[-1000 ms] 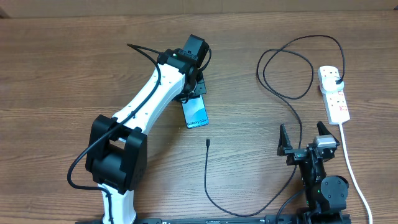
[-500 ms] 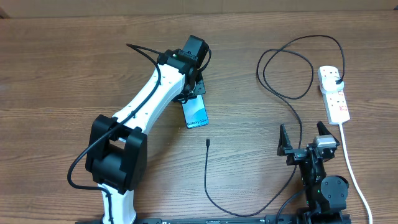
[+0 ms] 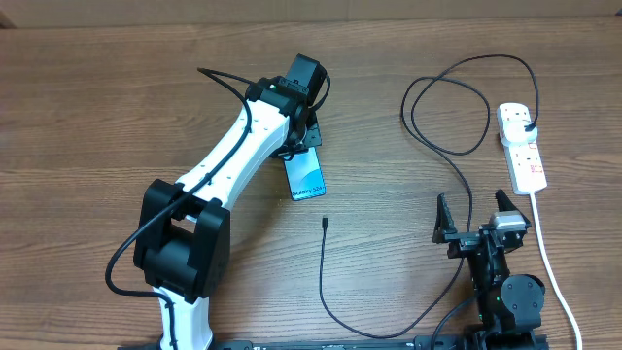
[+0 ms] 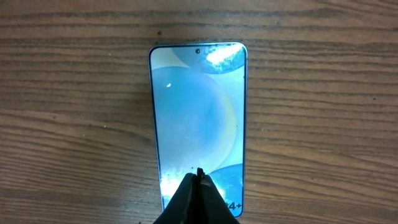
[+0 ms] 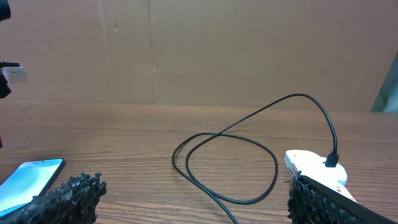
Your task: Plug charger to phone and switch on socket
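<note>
The phone (image 3: 306,175) lies flat on the table with its light blue screen up and "Galaxy S24+" at its near end; it lies in the middle of the left wrist view (image 4: 198,118) and shows at the left edge of the right wrist view (image 5: 28,179). My left gripper (image 4: 198,177) is shut and empty, its tips over the phone's lower screen. The charger's black cable (image 3: 457,175) loops across the table, its connector tip (image 3: 325,223) lying free below the phone and its plug (image 3: 525,122) seated in the white socket strip (image 3: 522,148). My right gripper (image 3: 476,216) is open and empty, at the front right.
The socket's white cord (image 3: 549,262) runs down the right side toward the table's front edge. The black cable curves past the right arm's base. A brown wall stands behind the table in the right wrist view.
</note>
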`<state>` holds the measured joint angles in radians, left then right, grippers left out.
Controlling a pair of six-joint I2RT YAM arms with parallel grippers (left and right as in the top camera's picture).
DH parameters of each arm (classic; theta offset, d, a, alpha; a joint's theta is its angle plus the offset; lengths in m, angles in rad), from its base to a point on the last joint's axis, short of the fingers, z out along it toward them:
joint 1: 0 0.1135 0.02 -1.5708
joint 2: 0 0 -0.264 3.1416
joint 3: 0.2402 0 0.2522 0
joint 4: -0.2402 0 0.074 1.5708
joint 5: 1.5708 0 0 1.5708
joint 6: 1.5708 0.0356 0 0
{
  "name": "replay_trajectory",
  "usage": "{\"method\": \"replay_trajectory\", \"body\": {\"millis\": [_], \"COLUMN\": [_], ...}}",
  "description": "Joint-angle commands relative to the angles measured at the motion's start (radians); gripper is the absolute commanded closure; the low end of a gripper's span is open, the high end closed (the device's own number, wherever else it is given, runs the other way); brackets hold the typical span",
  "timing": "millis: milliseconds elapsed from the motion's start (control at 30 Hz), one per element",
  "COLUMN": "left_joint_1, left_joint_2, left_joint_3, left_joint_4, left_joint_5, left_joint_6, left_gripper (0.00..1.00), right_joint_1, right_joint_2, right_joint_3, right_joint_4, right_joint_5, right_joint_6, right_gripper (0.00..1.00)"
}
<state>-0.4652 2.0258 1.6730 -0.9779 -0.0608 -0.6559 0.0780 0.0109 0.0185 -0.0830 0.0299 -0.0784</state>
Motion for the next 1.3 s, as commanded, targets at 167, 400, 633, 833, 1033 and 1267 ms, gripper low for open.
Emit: {"method": "replay_trajectory", "body": {"millis": [167,400,633,833,1033,1267], "left_joint_1": [-0.007,-0.007,-0.007,-0.007,-0.007,-0.007], "left_joint_2": [0.014,0.014,0.014,0.014,0.014,0.014], "left_joint_3": [-0.013,-0.039,-0.137,-0.154,-0.154,-0.156], "left_joint_4": [0.010,0.041,0.175,0.208,0.211,0.212], "left_joint_5": [-0.029,-0.028,-0.024,-0.025,-0.025,-0.025], "left_joint_6": [-0.010,-0.011,-0.011,-0.010,-0.010,-0.010], "left_gripper": [0.96,0.93,0.72,0.01,0.00,0.00], "right_joint_1": [-0.006,-0.006,-0.006,-0.006,-0.006,-0.006], "right_joint_2": [-0.008,-0.008,-0.008,-0.008,-0.008,-0.008], "right_joint_3": [-0.011,-0.011,-0.011,-0.011,-0.011,-0.011], "right_joint_4": [0.002,0.002,0.002,0.002,0.002,0.002], "right_joint_5": [0.002,0.002,0.002,0.002,0.002,0.002], "right_joint_6": [-0.002,-0.002,-0.002,-0.002,-0.001,-0.002], "right_gripper": [0.00,0.00,0.00,0.00,0.00,0.00]}}
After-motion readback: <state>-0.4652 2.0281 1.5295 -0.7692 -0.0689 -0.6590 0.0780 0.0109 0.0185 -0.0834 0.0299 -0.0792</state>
